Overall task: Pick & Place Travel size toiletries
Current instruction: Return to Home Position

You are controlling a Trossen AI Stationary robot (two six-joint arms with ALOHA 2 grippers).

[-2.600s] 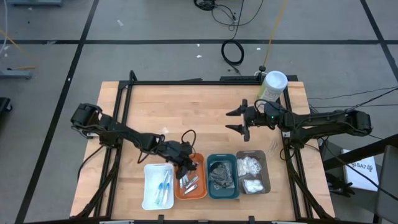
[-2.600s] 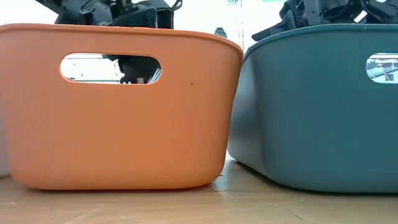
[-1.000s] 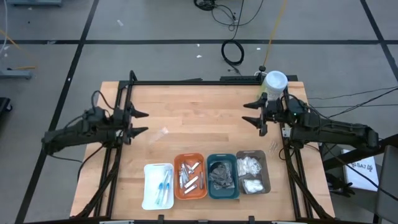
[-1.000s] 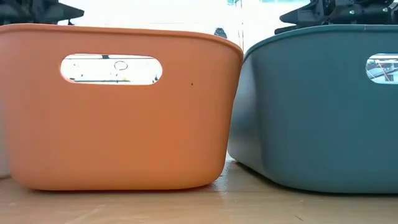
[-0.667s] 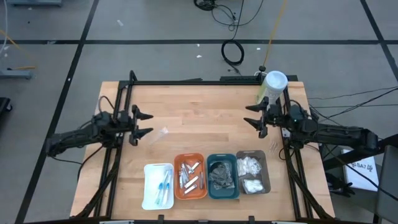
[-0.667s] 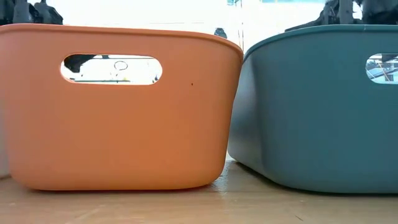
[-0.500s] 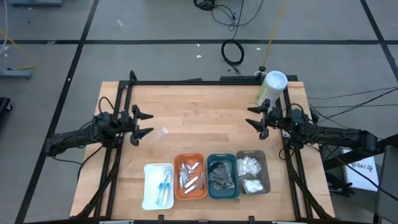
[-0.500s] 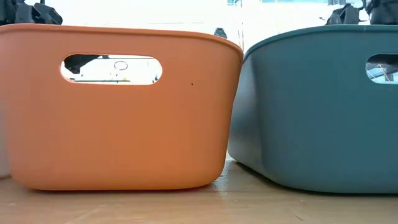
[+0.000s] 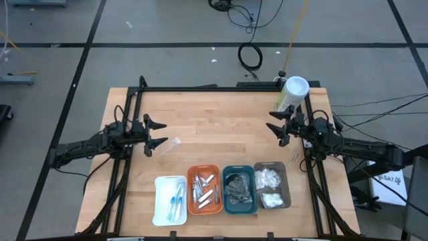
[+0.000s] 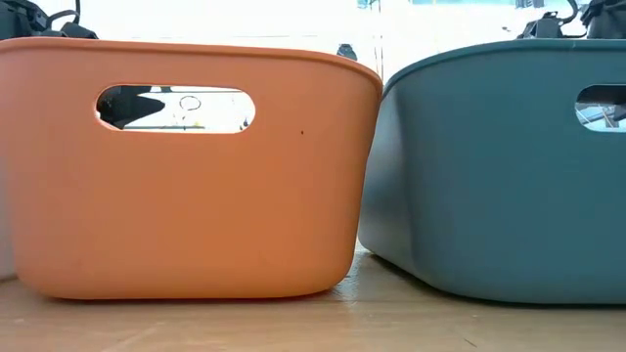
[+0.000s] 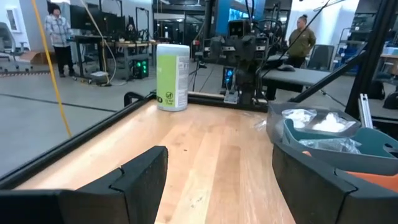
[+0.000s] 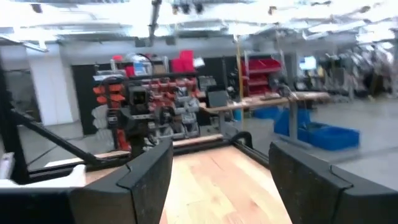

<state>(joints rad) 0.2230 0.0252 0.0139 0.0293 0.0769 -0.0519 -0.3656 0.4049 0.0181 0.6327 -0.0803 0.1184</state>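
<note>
**Toiletries sorted into four trays, both grippers spread**

Four trays are lined up in a row at the front edge of the table [image 9: 221,127]. Slim sticks [image 9: 176,201] with light blue are seen in the white tray [image 9: 158,201]. Metal pieces [image 9: 204,191] are heaped in the orange tray [image 9: 189,201] beside it. Dark bundles [image 9: 237,190] are held in the teal tray [image 9: 225,197], and white pads [image 9: 269,182] are kept in the grey tray [image 9: 288,194] at the right end.

The left gripper [image 9: 160,133] is held above the left part of the table, well apart from the trays. Its fingers [image 11: 140,180] are spread apart and clamped on nothing, with only wood seen between them. A small clear scrap [image 9: 175,142] is seen on the wood just beside its tips; what it is cannot be told.

The right gripper [image 9: 271,121] is held over the far right part of the table, near the pale-green canister [image 9: 292,92] with the white lid. Its fingers are likewise apart and nothing is held. Two people [image 11: 58,28] are seen standing in the room beyond the table.
</note>
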